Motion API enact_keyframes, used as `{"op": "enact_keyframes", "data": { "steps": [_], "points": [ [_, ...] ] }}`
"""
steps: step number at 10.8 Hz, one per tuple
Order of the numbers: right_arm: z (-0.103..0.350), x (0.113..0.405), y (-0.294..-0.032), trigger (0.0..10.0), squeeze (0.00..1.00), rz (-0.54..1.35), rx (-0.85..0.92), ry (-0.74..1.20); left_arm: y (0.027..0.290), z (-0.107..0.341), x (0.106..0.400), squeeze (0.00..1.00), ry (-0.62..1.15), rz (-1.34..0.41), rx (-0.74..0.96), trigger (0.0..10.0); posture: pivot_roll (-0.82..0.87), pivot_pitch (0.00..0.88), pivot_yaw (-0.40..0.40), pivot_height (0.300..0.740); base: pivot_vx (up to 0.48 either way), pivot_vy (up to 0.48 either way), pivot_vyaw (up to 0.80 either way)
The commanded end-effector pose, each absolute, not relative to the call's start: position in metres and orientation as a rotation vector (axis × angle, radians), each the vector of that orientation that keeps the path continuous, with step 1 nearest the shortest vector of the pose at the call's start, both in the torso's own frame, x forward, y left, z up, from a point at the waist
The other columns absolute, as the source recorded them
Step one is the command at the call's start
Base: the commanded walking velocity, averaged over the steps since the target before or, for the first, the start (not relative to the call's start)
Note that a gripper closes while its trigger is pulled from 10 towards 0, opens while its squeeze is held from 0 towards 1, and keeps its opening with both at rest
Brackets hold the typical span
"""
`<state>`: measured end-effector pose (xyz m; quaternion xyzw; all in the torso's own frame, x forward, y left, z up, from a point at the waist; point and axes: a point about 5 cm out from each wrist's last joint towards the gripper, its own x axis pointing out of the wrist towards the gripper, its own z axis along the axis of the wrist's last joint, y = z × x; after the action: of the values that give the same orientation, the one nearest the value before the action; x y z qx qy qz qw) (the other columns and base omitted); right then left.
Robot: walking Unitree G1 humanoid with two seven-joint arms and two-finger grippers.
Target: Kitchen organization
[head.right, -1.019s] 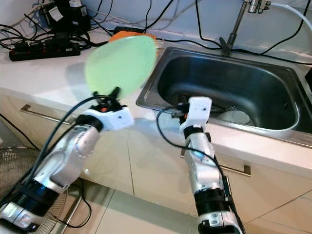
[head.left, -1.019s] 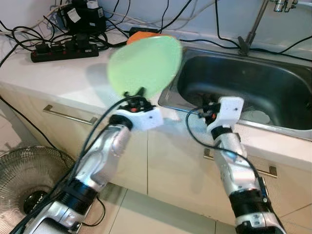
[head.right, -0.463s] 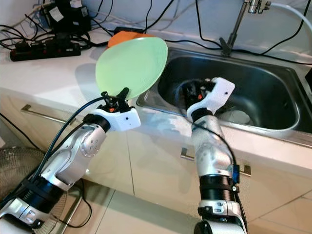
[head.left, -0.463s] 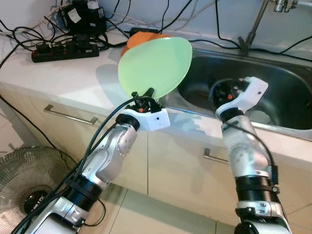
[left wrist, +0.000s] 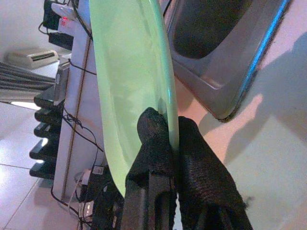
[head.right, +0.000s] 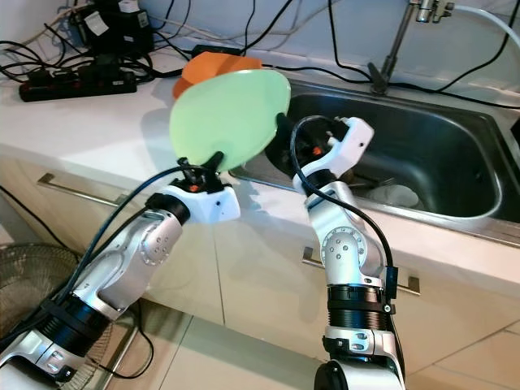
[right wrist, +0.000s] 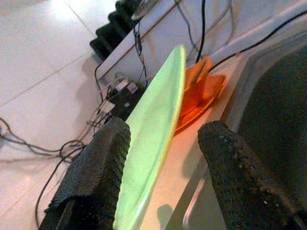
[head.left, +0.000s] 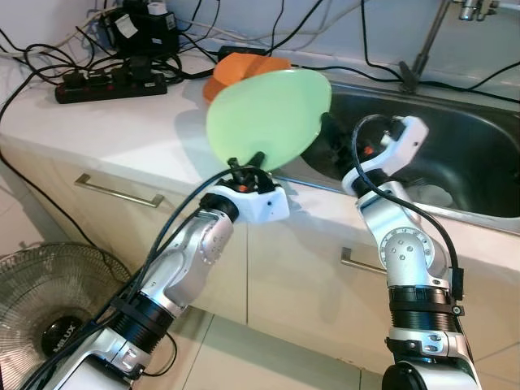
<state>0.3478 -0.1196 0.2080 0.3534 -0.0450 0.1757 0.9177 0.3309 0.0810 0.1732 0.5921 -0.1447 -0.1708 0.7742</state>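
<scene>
My left gripper [head.left: 246,162] is shut on the lower rim of a light green plate [head.left: 268,119], held upright above the counter edge by the sink [head.left: 455,134]. The left wrist view shows both black fingers [left wrist: 156,143] pinching the plate's rim [left wrist: 129,72]. My right gripper [right wrist: 163,143] is open, its fingers [right wrist: 96,167] on either side of the plate's right edge [right wrist: 153,139], at the sink's left side. Behind the plate an orange dish [head.left: 240,69] lies on the counter.
A black power strip [head.left: 110,85] and tangled cables lie at the counter's back left. A white dish [head.left: 431,195] and a fork sit in the sink, under the tap [head.left: 426,41]. A fan [head.left: 49,301] stands on the floor at left. Drawer handles [head.left: 118,191] run below the counter.
The green plate has been carried right toward the sink. My right arm rose from the sink's front rim and swung left, bringing its open fingers around the plate's edge.
</scene>
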Motion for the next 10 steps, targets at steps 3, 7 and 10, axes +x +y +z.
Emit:
{"op": "enact_keyframes", "data": {
  "steps": [3, 7, 10],
  "points": [
    [0.210, 0.345, -0.122, 10.0, 0.00, 0.364, 0.739, -0.084, 0.071, 0.183, 0.330, 0.00, -0.383, -0.393, 1.287, 10.0, 0.18, 0.041, -0.001, 0.740, 0.000, 0.000, 0.00],
    [0.204, 0.345, -0.121, 10.0, 0.00, 0.354, 0.729, -0.055, 0.066, 0.182, 0.325, 0.00, -0.413, -0.448, 1.290, 10.0, 0.18, 0.043, -0.002, 0.740, 0.000, 0.000, 0.00],
    [0.203, 0.346, -0.121, 10.0, 0.00, 0.350, 0.728, -0.053, 0.064, 0.181, 0.323, 0.00, -0.424, -0.474, 1.291, 10.0, 0.18, 0.042, -0.003, 0.740, 0.000, 0.000, 0.00]
  ]
}}
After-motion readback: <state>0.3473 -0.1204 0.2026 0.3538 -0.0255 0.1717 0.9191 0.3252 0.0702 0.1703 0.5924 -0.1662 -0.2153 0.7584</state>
